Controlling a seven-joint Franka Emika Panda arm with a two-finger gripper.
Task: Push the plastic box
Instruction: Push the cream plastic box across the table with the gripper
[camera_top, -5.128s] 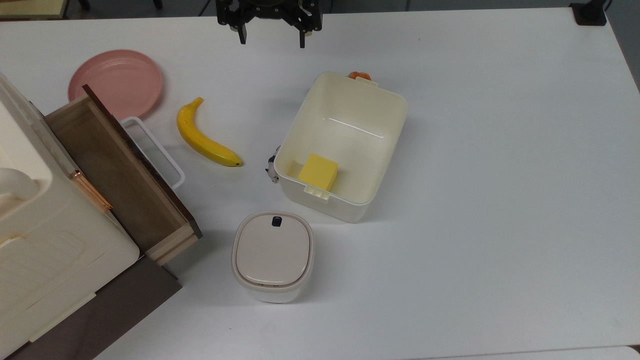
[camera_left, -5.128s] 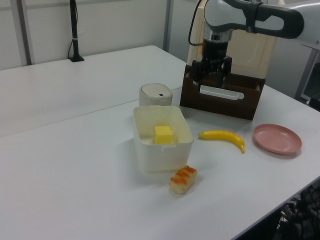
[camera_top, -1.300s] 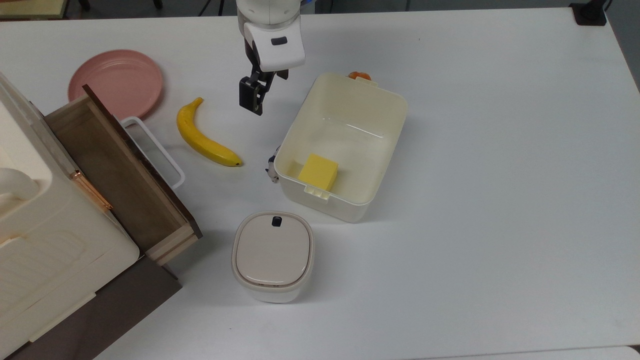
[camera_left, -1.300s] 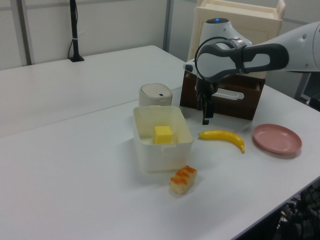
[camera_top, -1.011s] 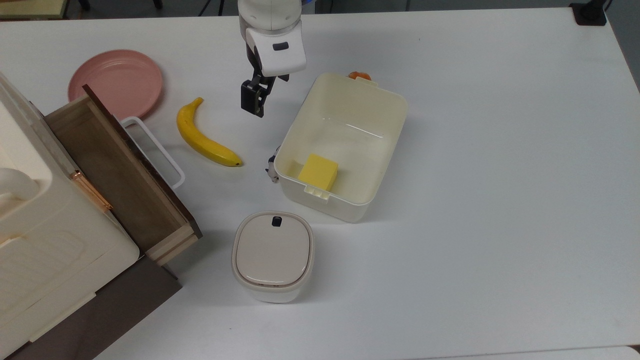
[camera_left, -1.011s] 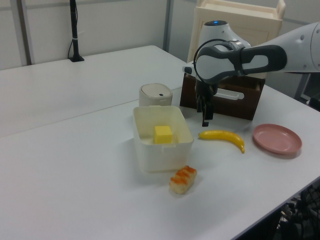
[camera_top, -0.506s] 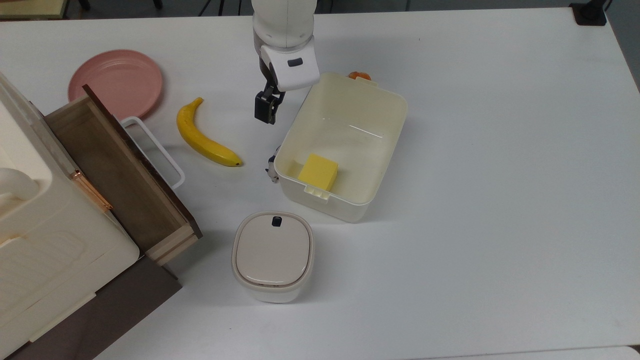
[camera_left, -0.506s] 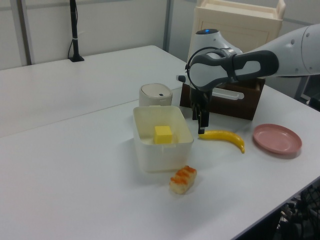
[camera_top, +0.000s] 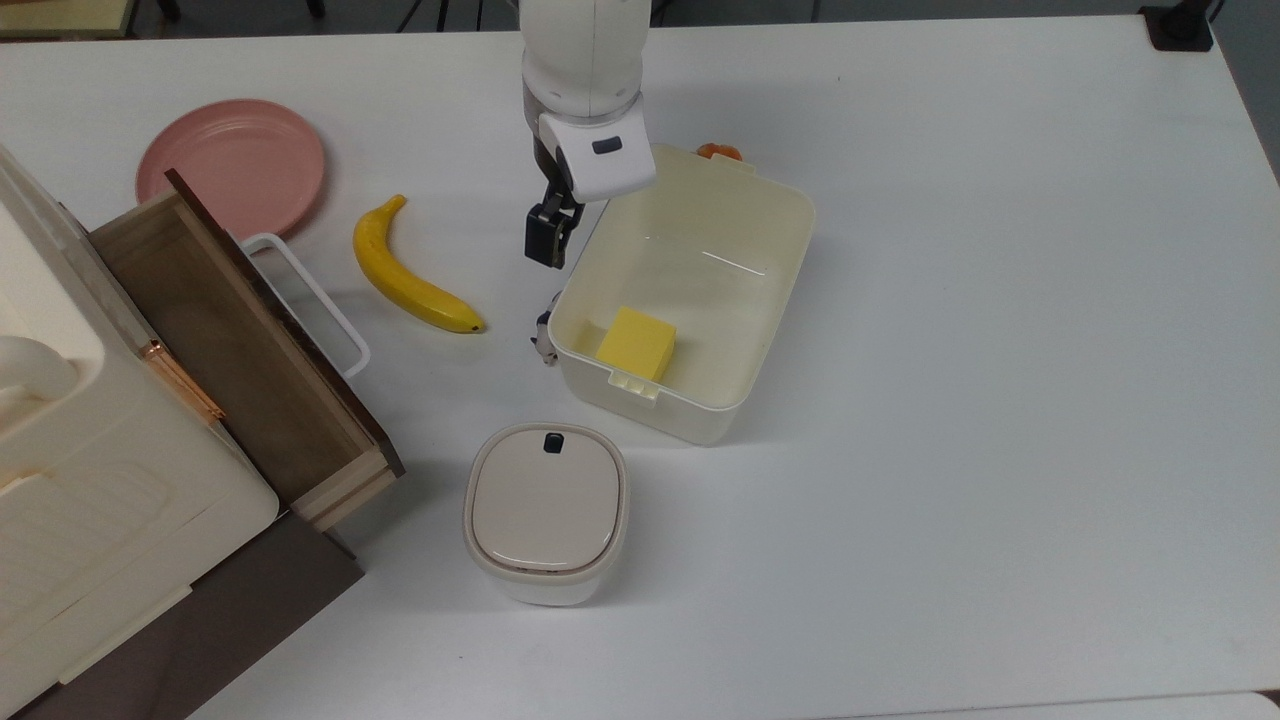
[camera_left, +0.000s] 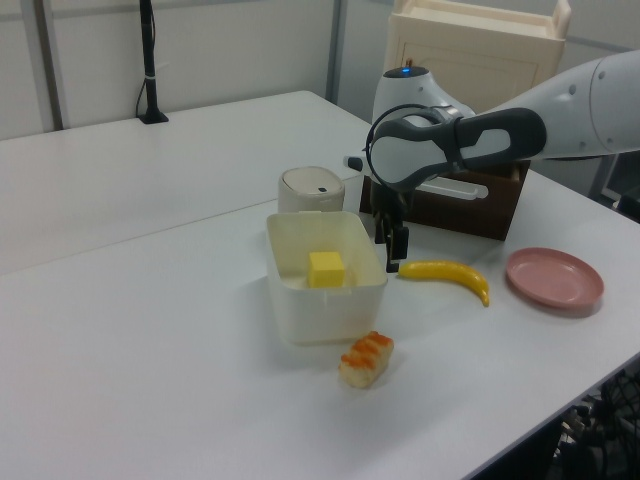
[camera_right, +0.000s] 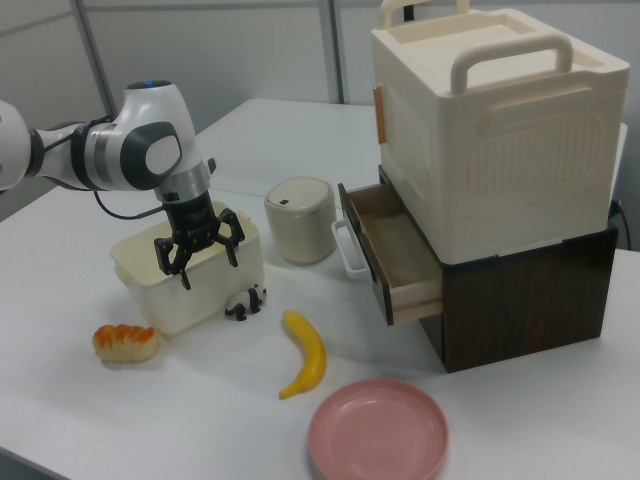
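Hand (camera_left: 396, 247) beside plastic box (camera_left: 324, 279), near banana (camera_left: 446, 275)

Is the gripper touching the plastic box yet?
Cannot tell. In the top view the gripper sits right at the plastic box's long wall, with no plain gap or contact.

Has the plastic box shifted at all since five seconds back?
No. In the top view the plastic box sits at the same spot beside the banana, though the end effector has come up to its side.

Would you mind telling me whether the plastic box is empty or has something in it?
Not empty. The lidless plastic box holds one yellow block, lying on its floor by the short wall with the latch tab.
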